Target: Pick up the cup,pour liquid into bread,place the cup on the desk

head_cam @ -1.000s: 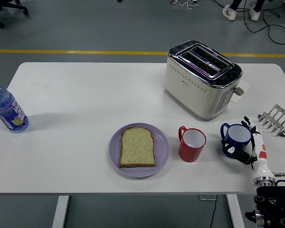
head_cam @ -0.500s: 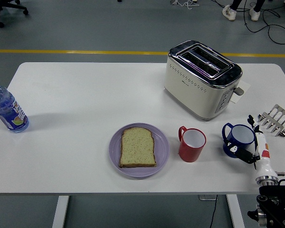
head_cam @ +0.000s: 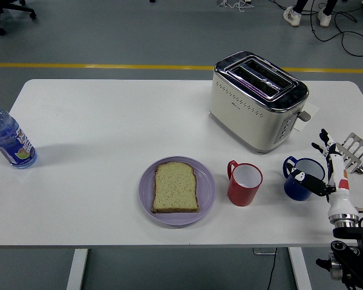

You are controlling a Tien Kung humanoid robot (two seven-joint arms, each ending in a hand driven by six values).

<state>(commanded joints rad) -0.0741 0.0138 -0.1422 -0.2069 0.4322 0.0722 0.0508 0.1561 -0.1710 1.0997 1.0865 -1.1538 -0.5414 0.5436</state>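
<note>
Right hand [head_cam: 328, 175], white with black fingers, enters at the table's near right corner, fingers spread and holding nothing, the thumb reaching across the near side of the blue cup [head_cam: 298, 180], its tip by the handle; full contact cannot be told. Left hand: out of view. Blue cup: upright near the right edge, handle turned to its left. Red cup [head_cam: 244, 182]: upright just left of the blue one, toward the near edge, handle also on its left, interior white, contents not visible. Purple plate [head_cam: 146, 199]: near-edge centre, carrying one slice of bread [head_cam: 175, 187] lying flat. Metal rack [head_cam: 356, 151]: right edge, just behind the hand. Water bottle [head_cam: 9, 138]: far left edge, upright. Toaster [head_cam: 257, 99]: right of centre toward the far edge, slots empty. Table [head_cam: 109, 115]: white. Step in hand, judged: letting go of the blue cup and backing away. Handling note: keep the thumb from catching the handle as the hand backs away.
</note>
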